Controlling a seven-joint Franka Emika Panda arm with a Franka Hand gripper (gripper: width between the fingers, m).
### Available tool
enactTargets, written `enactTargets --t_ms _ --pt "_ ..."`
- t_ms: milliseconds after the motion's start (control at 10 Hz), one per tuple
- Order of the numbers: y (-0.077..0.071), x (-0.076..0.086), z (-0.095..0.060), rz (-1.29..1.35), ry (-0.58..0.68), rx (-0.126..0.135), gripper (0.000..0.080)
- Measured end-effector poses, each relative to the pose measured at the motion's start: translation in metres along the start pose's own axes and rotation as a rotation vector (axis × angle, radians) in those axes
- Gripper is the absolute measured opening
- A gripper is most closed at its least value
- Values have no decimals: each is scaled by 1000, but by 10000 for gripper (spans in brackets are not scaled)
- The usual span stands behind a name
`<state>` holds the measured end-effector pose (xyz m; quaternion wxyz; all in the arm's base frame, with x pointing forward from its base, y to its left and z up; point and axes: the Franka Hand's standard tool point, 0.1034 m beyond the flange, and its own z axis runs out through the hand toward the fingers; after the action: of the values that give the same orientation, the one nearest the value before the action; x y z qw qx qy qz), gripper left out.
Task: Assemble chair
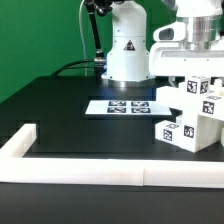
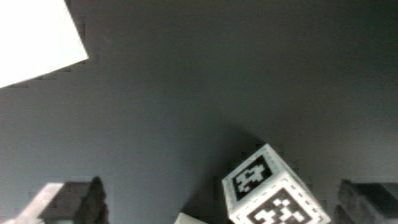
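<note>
The pincer (image 2: 205,205) stands wide open and holds nothing; in the wrist view its two fingertips flank a tagged white corner of the chair (image 1: 193,110). The chair sits as a chunky stacked assembly toward the table's (image 1: 70,115) edge on the exterior view's right, with no loose parts in view, so assembly seems well advanced. The arm hangs straight down over it.

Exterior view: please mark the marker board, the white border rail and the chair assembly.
marker board (image 1: 118,106): exterior view, on its flat top among the printed tags.
white border rail (image 1: 80,172): exterior view, on the top face of the long front run.
chair assembly (image 1: 195,112): exterior view, on its tagged front blocks.
</note>
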<state>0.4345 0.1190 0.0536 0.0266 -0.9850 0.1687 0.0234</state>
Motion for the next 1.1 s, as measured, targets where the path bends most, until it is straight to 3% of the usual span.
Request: enactTargets --t_ms 600,1100 --pt "1 1 6 -1 -6 -5 649" --pt "-14 8 25 80 -16 -15 649"
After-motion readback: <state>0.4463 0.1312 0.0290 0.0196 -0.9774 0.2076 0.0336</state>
